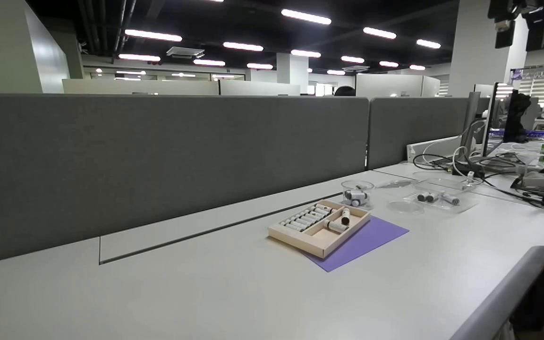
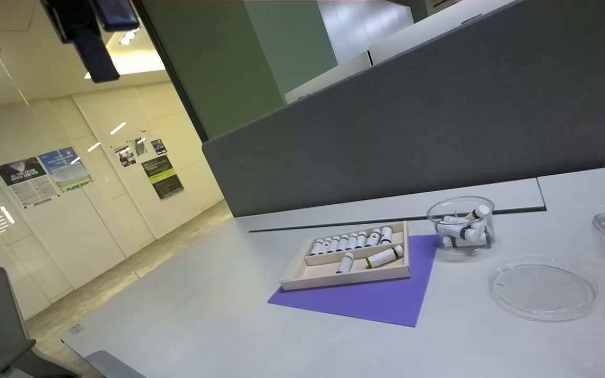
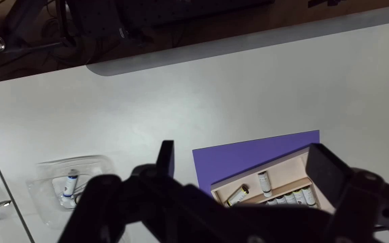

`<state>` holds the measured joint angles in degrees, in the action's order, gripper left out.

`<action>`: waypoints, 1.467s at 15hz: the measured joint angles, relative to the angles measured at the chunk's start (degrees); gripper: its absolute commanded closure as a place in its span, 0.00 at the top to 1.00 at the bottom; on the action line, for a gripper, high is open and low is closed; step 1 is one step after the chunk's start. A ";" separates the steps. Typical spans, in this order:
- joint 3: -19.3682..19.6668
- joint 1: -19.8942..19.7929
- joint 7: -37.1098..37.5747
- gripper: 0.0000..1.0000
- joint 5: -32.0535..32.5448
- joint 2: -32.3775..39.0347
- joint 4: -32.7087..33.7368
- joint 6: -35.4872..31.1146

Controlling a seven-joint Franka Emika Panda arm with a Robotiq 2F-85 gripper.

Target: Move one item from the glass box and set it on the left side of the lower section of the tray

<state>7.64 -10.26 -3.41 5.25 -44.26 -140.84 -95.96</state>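
The tray (image 1: 295, 242) is light wood and shows in both exterior views (image 2: 344, 282). Its upper section holds a row of white tubes (image 2: 352, 241). Its lower section holds one white tube (image 2: 345, 262) near the middle and one yellow-banded tube (image 2: 385, 257) towards the right. The tray's lower section also shows in the wrist view (image 3: 284, 168). The glass box is a round clear container (image 2: 486, 241) with several white tubes, right of the tray; it is hidden in the wrist view. My gripper (image 3: 241, 148) is open and empty, high above the table in both exterior views (image 1: 520, 37) (image 2: 107, 42).
A purple sheet (image 2: 355, 307) lies under the tray. A round clear lid (image 2: 543, 289) lies right of the glass box. A clear plastic container (image 3: 42, 192) with several tubes stands beyond it. A grey partition (image 1: 182, 165) runs behind; cables and a monitor (image 1: 491, 118) stand at the far end.
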 measured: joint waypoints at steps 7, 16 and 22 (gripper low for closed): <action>0.01 0.02 -0.01 1.00 0.00 0.03 -0.01 0.00; -0.71 4.94 -0.20 1.00 -4.66 12.89 1.13 -25.29; -1.82 8.30 0.60 1.00 -11.62 34.35 11.79 -41.35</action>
<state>5.81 -1.96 -2.81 -6.37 -9.91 -129.05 -137.30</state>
